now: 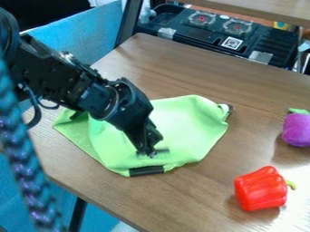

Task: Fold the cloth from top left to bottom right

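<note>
Brown table [200,70] sits under the green cloth [187,124], gripper [151,155] at the cloth's near part, can't tell if open or closed; likely fold lay-down step, next needs release if holding, then lift clear.

A brown wood-grain table [254,86] carries a green cloth [194,127], a red pepper [260,189] and a purple toy [297,130].

Red toy pepper [260,188] sits to the claw's lower right, purple toy eggplant [297,129] farther right, brown table [242,90] below!
</note>
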`<state>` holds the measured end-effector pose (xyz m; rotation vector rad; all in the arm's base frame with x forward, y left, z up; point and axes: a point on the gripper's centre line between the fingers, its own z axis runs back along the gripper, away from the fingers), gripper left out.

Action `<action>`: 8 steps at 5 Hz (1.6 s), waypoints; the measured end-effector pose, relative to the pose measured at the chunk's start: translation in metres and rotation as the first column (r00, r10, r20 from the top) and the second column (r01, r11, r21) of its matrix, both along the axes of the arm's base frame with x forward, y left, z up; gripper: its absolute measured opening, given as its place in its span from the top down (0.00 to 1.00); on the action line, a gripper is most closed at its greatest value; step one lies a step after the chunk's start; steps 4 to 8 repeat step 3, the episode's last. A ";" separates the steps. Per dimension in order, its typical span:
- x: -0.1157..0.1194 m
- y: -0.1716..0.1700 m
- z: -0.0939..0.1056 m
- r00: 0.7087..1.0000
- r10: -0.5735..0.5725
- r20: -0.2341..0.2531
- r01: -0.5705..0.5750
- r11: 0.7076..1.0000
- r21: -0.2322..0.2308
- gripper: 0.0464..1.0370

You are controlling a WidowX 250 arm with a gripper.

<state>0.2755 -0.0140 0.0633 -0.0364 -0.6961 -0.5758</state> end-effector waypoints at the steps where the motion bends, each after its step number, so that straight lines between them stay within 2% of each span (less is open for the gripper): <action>1: 0.003 0.002 0.001 0.993 0.002 -0.115 -0.007 0.999 -0.042 0.24; 2: 0.010 0.010 0.007 0.969 0.013 -0.245 -0.028 0.998 -0.057 0.04; 3: 0.013 0.035 0.033 0.941 0.057 -0.333 -0.076 0.996 -0.043 0.04; 8: 0.013 0.035 0.033 0.941 0.057 -0.333 -0.076 0.996 -0.043 0.04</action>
